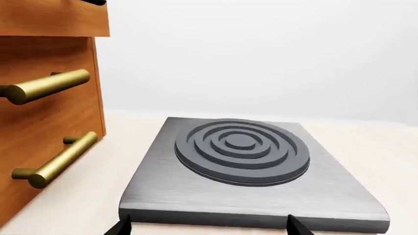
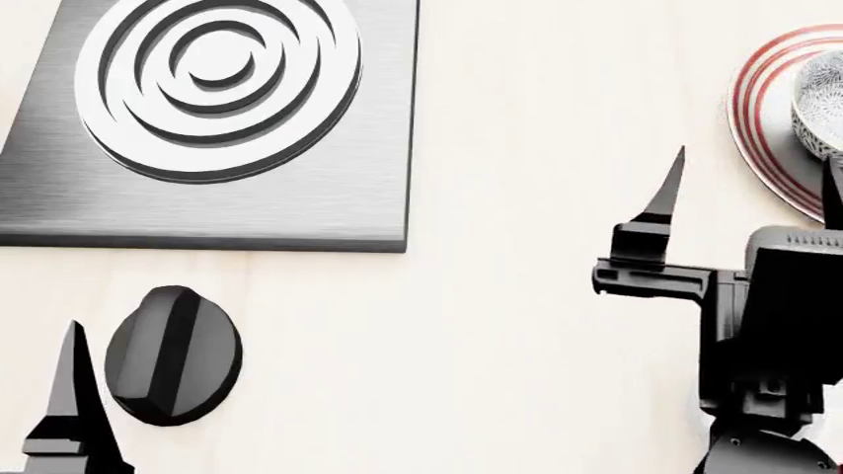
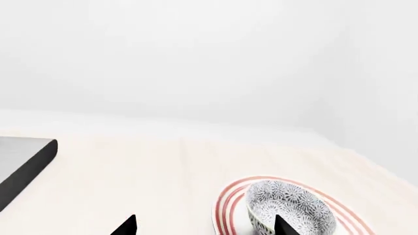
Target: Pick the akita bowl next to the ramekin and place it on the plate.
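Counter [image 2: 527, 148] w/ hob [image 2: 211, 118], knob [image 2: 172, 354], plate [image 2: 764, 109], maybe cabinet [image 1: 46, 112]

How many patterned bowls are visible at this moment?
1. The akita bowl sits on the plate, at the head view's right edge. A second may lie outside all three views.

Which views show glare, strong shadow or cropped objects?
Head view: burner plate is glossy, rings look white; plate and akita bowl are cropped at the edge. Right wrist view: soft light, faint shadows. Left wrist view: sharp, no glare.
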Robot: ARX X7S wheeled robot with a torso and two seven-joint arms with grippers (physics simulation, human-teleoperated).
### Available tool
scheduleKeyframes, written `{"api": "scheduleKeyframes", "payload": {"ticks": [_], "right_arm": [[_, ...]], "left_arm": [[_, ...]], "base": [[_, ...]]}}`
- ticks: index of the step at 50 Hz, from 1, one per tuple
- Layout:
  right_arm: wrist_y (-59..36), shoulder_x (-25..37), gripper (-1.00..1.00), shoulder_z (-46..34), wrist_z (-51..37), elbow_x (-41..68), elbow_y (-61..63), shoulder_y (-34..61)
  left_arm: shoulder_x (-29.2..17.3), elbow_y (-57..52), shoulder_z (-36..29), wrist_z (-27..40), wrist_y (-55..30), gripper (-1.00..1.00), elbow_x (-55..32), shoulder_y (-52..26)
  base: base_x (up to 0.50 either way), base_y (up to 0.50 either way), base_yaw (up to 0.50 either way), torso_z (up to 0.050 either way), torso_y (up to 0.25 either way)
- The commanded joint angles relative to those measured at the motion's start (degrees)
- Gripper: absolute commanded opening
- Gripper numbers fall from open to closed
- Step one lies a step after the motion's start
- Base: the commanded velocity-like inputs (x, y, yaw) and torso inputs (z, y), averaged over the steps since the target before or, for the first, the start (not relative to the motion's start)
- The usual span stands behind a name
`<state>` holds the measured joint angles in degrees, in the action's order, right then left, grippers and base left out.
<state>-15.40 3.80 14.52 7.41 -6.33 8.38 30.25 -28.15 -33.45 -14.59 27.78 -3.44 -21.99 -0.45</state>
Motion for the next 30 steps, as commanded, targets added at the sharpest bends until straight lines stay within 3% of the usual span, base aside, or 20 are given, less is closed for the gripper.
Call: {"api": "scheduleKeyframes", "payload": {"ticks": [1, 16, 30], "right_arm": [[11.25, -1.35, 1.0, -2.78, -2.31, -2.23, 1.67, -7.24], [18.13, -0.45, 1.0, -9.23, -5.53, -6.25, 6.22, -12.69], [16.32, -0.04, 1.0, -13.05, -5.94, -8.12, 16.14, -16.01]], "left_arm": [[1.29, -0.4, 1.45, -1.0, -0.04, 1.0, 0.48, -0.01], [1.11, -1.43, 2.2, -0.85, 0.72, 1.0, -0.86, 0.59], [0.91, -2.46, 2.43, -0.58, 0.74, 1.0, -1.7, 0.92]], "base": [[0.0, 0.0, 0.0, 0.0, 0.0], [0.0, 0.0, 0.0, 0.0, 0.0], [0.0, 0.0, 0.0, 0.0, 0.0]]}}
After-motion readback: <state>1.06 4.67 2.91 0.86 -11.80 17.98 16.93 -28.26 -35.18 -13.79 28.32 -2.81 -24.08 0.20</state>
